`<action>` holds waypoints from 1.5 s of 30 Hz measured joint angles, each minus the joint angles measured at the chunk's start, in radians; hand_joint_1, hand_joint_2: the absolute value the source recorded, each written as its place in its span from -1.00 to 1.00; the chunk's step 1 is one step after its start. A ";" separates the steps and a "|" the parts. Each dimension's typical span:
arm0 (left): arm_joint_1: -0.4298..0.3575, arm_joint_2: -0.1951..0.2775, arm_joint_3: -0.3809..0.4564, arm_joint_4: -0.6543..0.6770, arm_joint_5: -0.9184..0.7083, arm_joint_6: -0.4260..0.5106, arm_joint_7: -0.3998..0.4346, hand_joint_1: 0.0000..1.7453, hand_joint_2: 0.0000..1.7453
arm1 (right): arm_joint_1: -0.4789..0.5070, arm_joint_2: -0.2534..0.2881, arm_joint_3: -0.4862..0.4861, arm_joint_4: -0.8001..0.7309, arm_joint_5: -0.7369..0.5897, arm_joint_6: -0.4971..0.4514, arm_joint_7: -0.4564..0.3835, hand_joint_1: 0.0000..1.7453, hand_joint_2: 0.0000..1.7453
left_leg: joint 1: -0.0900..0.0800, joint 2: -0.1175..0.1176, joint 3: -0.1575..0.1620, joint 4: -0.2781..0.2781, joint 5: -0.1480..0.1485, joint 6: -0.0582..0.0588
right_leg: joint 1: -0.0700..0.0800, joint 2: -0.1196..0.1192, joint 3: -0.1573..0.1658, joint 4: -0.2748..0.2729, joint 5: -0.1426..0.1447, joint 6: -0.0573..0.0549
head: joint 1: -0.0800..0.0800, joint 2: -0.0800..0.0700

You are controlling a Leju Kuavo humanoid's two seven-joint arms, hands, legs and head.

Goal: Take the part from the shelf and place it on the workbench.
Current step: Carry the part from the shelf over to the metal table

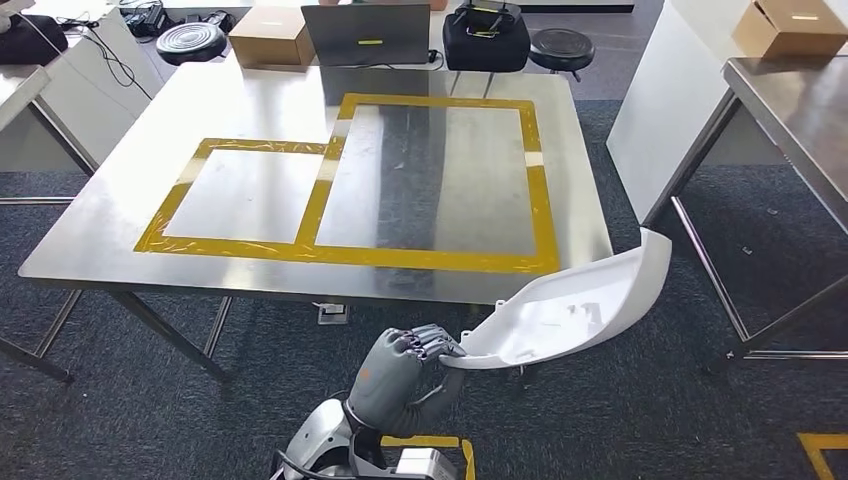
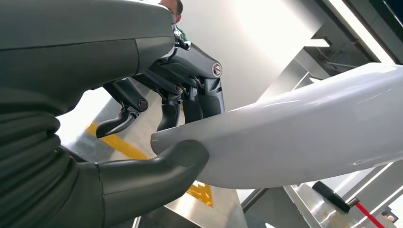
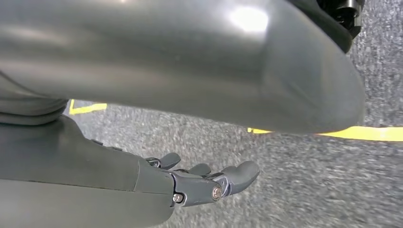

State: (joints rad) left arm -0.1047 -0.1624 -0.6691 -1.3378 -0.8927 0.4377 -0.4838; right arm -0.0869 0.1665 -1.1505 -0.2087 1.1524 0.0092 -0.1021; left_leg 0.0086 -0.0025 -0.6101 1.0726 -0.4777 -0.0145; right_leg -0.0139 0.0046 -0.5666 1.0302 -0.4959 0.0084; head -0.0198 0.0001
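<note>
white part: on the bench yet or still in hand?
In hand. The left hand grips one end of the curved white plastic part, which hangs over carpet short of the steel workbench.

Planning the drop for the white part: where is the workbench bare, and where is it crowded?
The left hand holds the white part short of the workbench's near edge. Both rectangles framed by yellow tape are bare steel, as are the margins around them. Crowding sits at and beyond the far edge: cardboard box, laptop, black bag, two black stools.

Bright daylight glares off the steel workbench [image 1: 300, 110]; the right wrist view is motion-blurred.
</note>
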 joint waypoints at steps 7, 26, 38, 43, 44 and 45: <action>0.012 0.004 0.002 -0.001 0.001 0.007 -0.010 1.00 1.00 | -0.001 0.000 0.011 0.000 0.011 0.000 0.004 -1.00 -1.00 | 0.001 -0.010 0.021 -0.034 -0.001 0.044 | -0.002 -0.003 -0.042 0.104 -0.068 0.037 | 0.006 0.000; 0.024 0.007 0.014 -0.013 -0.011 0.003 -0.014 1.00 1.00 | 0.002 0.000 0.012 0.000 0.012 -0.001 0.008 -1.00 -1.00 | 0.000 -0.010 -0.116 0.243 -0.127 -0.011 | -0.001 -0.037 0.006 -0.018 0.008 -0.019 | 0.003 0.000; 0.033 0.007 0.019 -0.036 -0.027 -0.002 -0.010 1.00 1.00 | -0.001 0.001 0.031 0.000 0.039 0.000 0.009 -1.00 -1.00 | 0.001 0.000 0.017 -0.040 0.008 0.045 | 0.002 -0.033 -0.012 0.110 -0.100 0.035 | 0.008 0.000; 0.035 0.007 0.022 -0.036 -0.027 -0.003 -0.009 1.00 1.00 | 0.003 0.001 0.035 0.000 0.039 0.001 0.009 -1.00 -1.00 | 0.000 -0.065 0.020 -0.039 0.007 0.047 | 0.000 -0.006 -0.094 0.222 -0.092 0.031 | 0.011 0.000; 0.035 0.007 0.022 -0.036 -0.027 -0.003 -0.009 1.00 1.00 | 0.003 0.001 0.035 0.000 0.039 0.001 0.009 -1.00 -1.00 | 0.001 -0.079 0.022 -0.039 0.006 0.045 | -0.002 0.009 -0.066 0.150 -0.049 0.028 | 0.011 0.000; 0.035 0.007 0.023 -0.036 -0.027 -0.003 -0.009 1.00 1.00 | 0.002 0.001 0.035 0.000 0.039 0.001 0.009 -1.00 -1.00 | 0.000 -0.091 0.022 -0.038 0.005 0.041 | -0.004 0.030 -0.038 0.081 -0.019 0.026 | 0.012 0.000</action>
State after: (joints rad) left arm -0.0694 -0.1557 -0.6463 -1.3740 -0.9201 0.4344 -0.4924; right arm -0.0845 0.1672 -1.1155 -0.2087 1.1913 0.0097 -0.0929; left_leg 0.0083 -0.0935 -0.5879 1.0349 -0.4723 0.0266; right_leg -0.0178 0.0351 -0.6043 1.1110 -0.5145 0.0344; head -0.0081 0.0003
